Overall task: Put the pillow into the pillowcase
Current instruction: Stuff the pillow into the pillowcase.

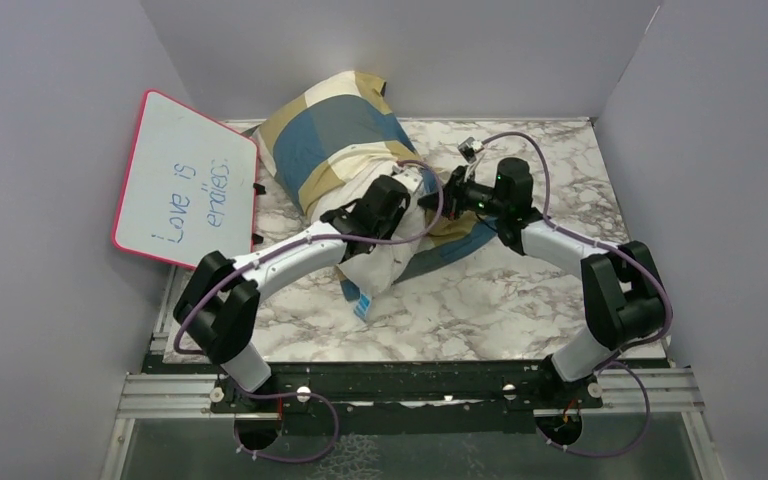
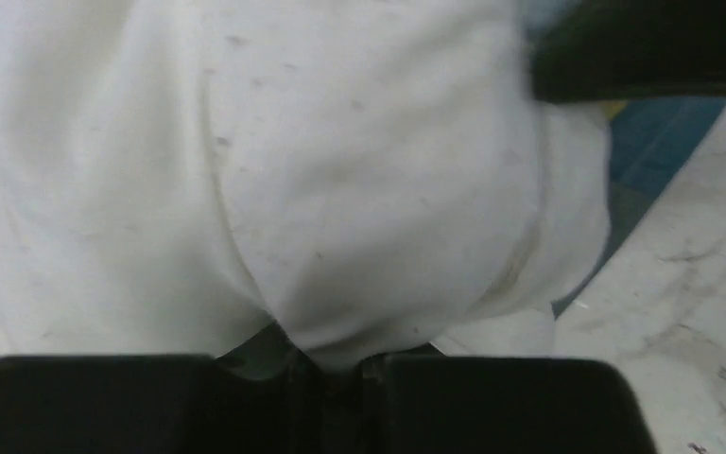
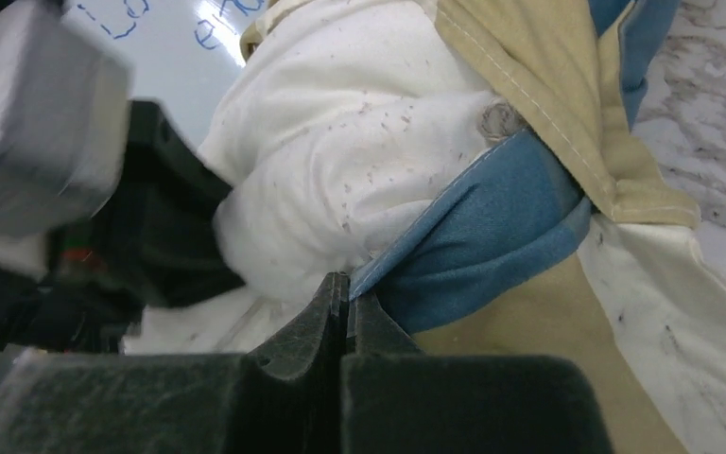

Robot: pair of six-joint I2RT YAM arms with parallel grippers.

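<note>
Low centre in the top view, the pillow (image 1: 380, 270) sticks out onto the bench (image 1: 500, 310), its far part inside the pillowcase (image 1: 335, 130). The left fingers (image 2: 151, 407) pinch a fold of pillow; the right fingers (image 3: 293, 359) are closed on the pillowcase's blue hem. A whiteboard (image 1: 185, 180) leans upper left.

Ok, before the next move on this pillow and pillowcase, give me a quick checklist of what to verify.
1. Right gripper shut on the pillowcase at its blue edge: ok.
2. Left gripper closed on a fold of the pillow: ok, as far as it looks.
3. Pillow fully inside: not ok; its white near end with the blue tag sticks out.
4. Case opening spread wide: not ok; it is bunched around the pillow.
5. Pillow's far end seated in the case's closed end: cannot tell.
6. Whiteboard apart from both arms: ok.
</note>
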